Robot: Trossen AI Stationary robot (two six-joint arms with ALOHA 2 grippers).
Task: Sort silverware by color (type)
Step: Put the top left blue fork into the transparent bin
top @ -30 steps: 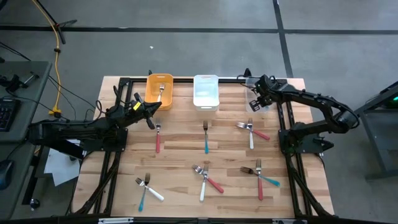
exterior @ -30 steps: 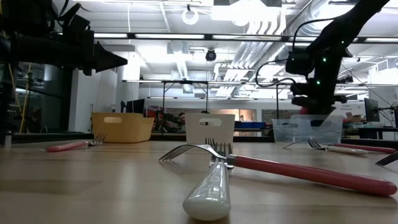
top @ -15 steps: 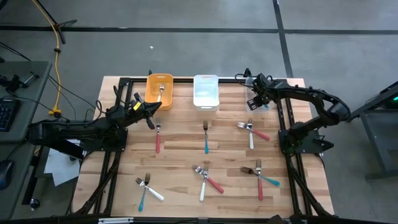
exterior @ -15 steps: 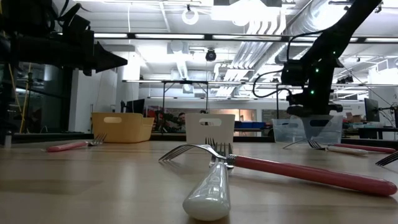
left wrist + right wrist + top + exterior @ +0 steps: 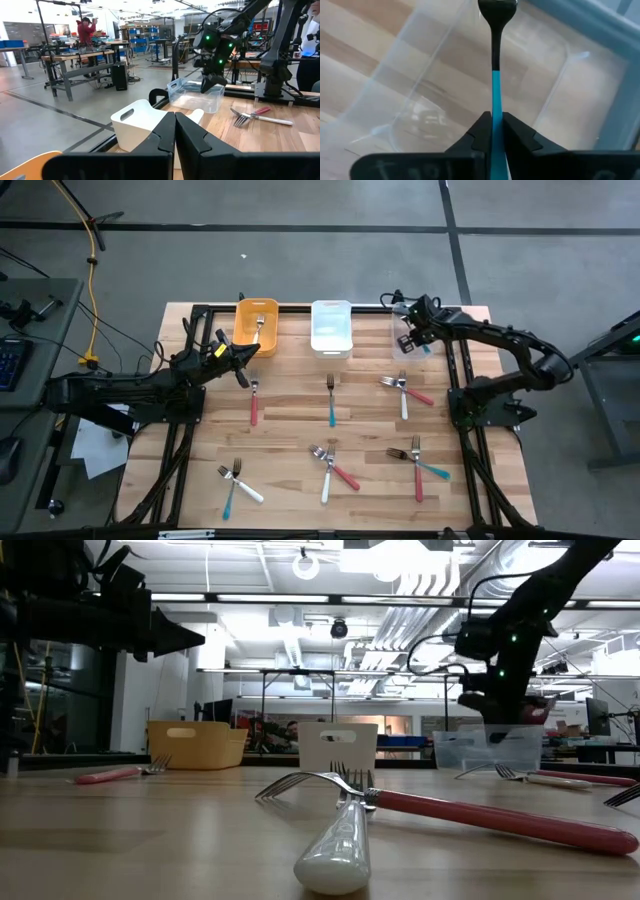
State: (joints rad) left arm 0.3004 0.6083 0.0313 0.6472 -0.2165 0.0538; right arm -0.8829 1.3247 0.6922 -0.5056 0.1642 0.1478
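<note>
My right gripper (image 5: 412, 338) hangs over the clear bin (image 5: 400, 345) at the table's far right and is shut on a teal-handled fork (image 5: 495, 85). My left gripper (image 5: 246, 358) waits shut and holds nothing, in the air beside the orange bin (image 5: 257, 323), which has one fork in it. Several more forks lie flat on the wooden table: a red one (image 5: 253, 404), a teal one (image 5: 331, 404), a white and red pair (image 5: 405, 392), a white and red pair (image 5: 331, 466), a teal and white pair (image 5: 236, 484), and a red and teal pair (image 5: 419, 460). My right gripper pinches the fork's teal handle (image 5: 495, 107) between its two fingers, which lie along the handle. The dark neck and head end (image 5: 497, 10) stick out past the fingertips toward the clear bin's floor. The fork is lifted clear.
A white bin (image 5: 331, 327) stands between the orange bin and the clear bin along the far edge. Black frame rails run along the table's edges. Bare wood lies between the fork groups. In the low view a white fork (image 5: 335, 840) and a red fork (image 5: 480, 818) lie close to the camera.
My right gripper has stayed over the clear bin, shifting a little toward the table's left and then back, still shut on the teal fork.
</note>
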